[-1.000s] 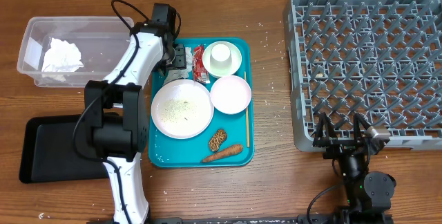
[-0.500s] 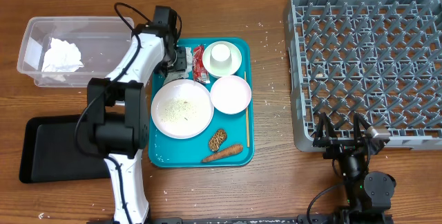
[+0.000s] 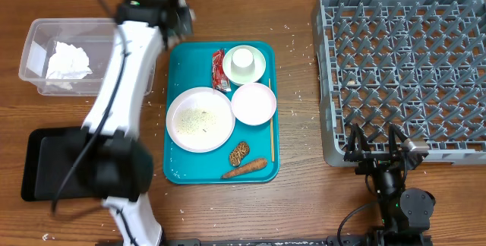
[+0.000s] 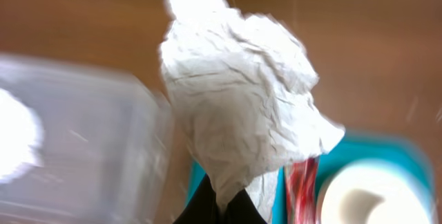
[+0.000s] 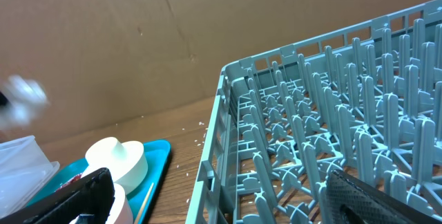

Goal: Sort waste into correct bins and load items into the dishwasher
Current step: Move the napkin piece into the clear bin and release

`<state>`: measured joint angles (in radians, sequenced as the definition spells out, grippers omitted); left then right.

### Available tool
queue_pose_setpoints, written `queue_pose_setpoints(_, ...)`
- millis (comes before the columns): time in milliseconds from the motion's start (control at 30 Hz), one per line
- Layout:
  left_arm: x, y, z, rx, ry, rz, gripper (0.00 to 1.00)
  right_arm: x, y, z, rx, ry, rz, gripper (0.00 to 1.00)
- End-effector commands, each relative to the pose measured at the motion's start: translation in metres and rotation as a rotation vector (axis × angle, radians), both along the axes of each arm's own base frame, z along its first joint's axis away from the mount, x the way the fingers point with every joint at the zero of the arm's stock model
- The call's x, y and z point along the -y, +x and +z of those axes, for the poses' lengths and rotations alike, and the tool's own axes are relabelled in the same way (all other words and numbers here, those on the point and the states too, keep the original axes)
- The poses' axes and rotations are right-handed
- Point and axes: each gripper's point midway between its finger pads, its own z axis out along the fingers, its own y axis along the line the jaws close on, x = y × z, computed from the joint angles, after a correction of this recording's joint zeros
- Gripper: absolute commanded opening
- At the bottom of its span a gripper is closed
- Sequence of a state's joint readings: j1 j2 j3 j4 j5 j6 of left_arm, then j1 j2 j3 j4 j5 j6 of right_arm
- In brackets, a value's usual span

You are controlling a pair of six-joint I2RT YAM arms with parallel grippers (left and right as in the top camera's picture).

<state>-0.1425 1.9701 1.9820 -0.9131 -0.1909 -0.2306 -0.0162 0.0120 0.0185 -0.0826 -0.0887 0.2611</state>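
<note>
My left gripper (image 4: 224, 207) is shut on a crumpled white napkin (image 4: 242, 106) and holds it in the air above the gap between the clear bin (image 4: 83, 141) and the teal tray (image 4: 387, 148). From overhead the left gripper (image 3: 176, 14) is raised near the tray's (image 3: 182, 166) far left corner and the napkin is hidden under the arm. On the tray are a red wrapper (image 3: 219, 70), an upturned cup on a saucer (image 3: 243, 62), a large plate (image 3: 200, 119), a small bowl (image 3: 253, 103), a chopstick (image 3: 270, 121) and food scraps (image 3: 244, 168). My right gripper (image 3: 377, 153) stands open by the grey dish rack (image 3: 402, 71).
The clear bin (image 3: 114, 29) at the left holds a crumpled paper (image 3: 68, 60). A black bin (image 3: 45, 162) lies at the front left. In the right wrist view the rack's wall (image 5: 228, 134) rises between the open fingers (image 5: 76, 196), the cup (image 5: 117, 158) to the left.
The left gripper shut on the napkin at the tray's far left corner and lifted it off the tray, rising toward the far edge. The right arm has not moved.
</note>
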Motion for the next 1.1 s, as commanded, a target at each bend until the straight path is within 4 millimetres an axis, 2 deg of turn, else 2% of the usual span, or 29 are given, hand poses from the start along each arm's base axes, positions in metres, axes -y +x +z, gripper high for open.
queue_pose_setpoints(0,-0.055,-0.017,0.097,0.241,0.113,0.246,0.04,0.0,0.0,-0.002,0.005,-0.001,-0.003,1.0)
queue_pose_setpoints(100,-0.085,-0.021,0.101,0.25,0.145,0.32,0.04,0.0,0.0,-0.002,0.005,0.0,-0.004,1.0)
queue_pose_setpoints(300,-0.16,-0.018,0.058,0.155,0.159,0.482,0.06,0.0,0.0,-0.002,0.005,-0.001,-0.004,1.0)
queue_pose_setpoints(333,-0.172,-0.018,0.048,0.139,0.15,0.513,0.13,0.0,0.0,-0.002,0.005,-0.001,-0.004,1.0)
queue_pose_setpoints(367,-0.184,-0.017,0.036,0.114,0.136,0.535,0.28,0.0,0.0,-0.002,0.005,-0.001,-0.004,1.0)
queue_pose_setpoints(433,-0.196,-0.018,0.012,0.054,0.096,0.538,0.79,0.0,0.0,-0.002,0.005,-0.001,-0.003,1.0)
queue_pose_setpoints(467,-0.198,-0.019,-0.001,0.014,0.064,0.528,0.87,0.0,0.0,-0.002,0.005,-0.001,-0.003,1.0)
queue_pose_setpoints(500,-0.198,-0.022,-0.013,-0.025,0.025,0.513,0.9,0.0,0.0,-0.002,0.005,0.0,-0.004,1.0)
queue_pose_setpoints(567,-0.191,-0.027,-0.025,-0.077,-0.047,0.479,1.0,0.0,0.0,-0.002,0.005,-0.001,-0.004,1.0)
queue_pose_setpoints(700,-0.166,-0.027,-0.028,-0.103,-0.168,0.399,1.0,0.0,0.0,-0.002,0.005,-0.001,-0.004,1.0)
queue_pose_setpoints(767,-0.147,-0.026,-0.027,-0.114,-0.238,0.336,0.99,0.0,0.0,-0.002,0.005,-0.001,-0.003,1.0)
queue_pose_setpoints(800,-0.125,-0.025,-0.028,-0.132,-0.302,0.258,0.97,0.0,0.0,-0.002,0.005,0.0,-0.004,1.0)
queue_pose_setpoints(967,-0.048,-0.036,-0.033,-0.233,-0.426,0.005,0.92,0.0,0.0,-0.002,0.005,0.0,-0.004,1.0)
queue_pose_setpoints(1067,-0.016,-0.05,-0.046,-0.312,-0.4,-0.04,0.9,0.0,0.0,-0.002,0.005,-0.001,-0.004,1.0)
